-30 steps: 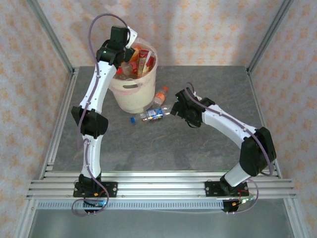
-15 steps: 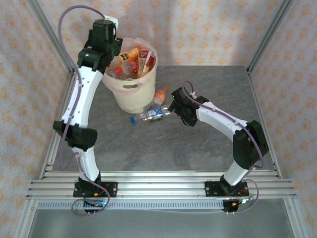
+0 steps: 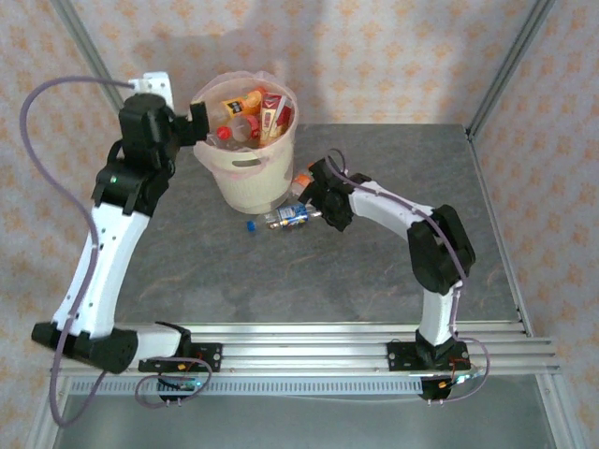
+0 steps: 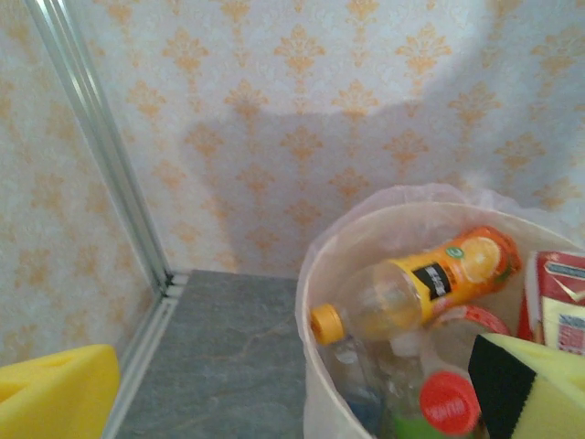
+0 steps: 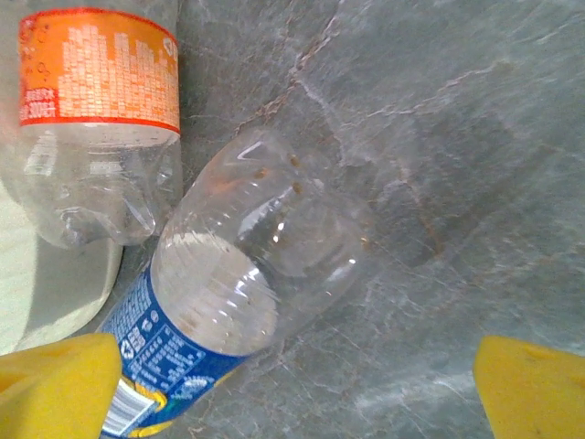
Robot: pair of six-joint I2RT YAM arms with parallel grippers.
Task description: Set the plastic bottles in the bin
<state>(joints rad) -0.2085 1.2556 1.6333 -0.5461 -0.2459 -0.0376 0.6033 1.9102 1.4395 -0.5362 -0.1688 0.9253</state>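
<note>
- Bin (image 3: 248, 178) stands upright on the far left part of the tabletop (image 3: 374, 271), close to the back wall.
- Bin is heaped with bottles. An orange juice bottle (image 4: 430, 283) lies on its side on top, orange cap toward the bin's left rim. A red-capped bottle (image 4: 450, 402) sits lower in the pile, and red cartons or labels show at the right side.
- Two bottles are out on the tabletop, just right of the bin's base.
- Blue-label bottle (image 3: 285, 217) lies flat, blue cap pointing left and clear bottom pointing right.
- Orange-label bottle (image 3: 301, 180) lies beside it, touching or nearly touching the bin wall; which of the two, I cannot tell.
- Right tool (image 3: 315, 195) is low over these two bottles, its fingers spread wide. In the right wrist view its yellow pads (image 5: 55, 384) straddle the blue-label bottle. That bottle lies near the left pad and is not gripped.
- Left tool (image 3: 198, 124) is held well above rim height, just outside the bin's left edge, released and empty. Its pads (image 4: 55, 393) stand far apart with nothing between them.
</note>
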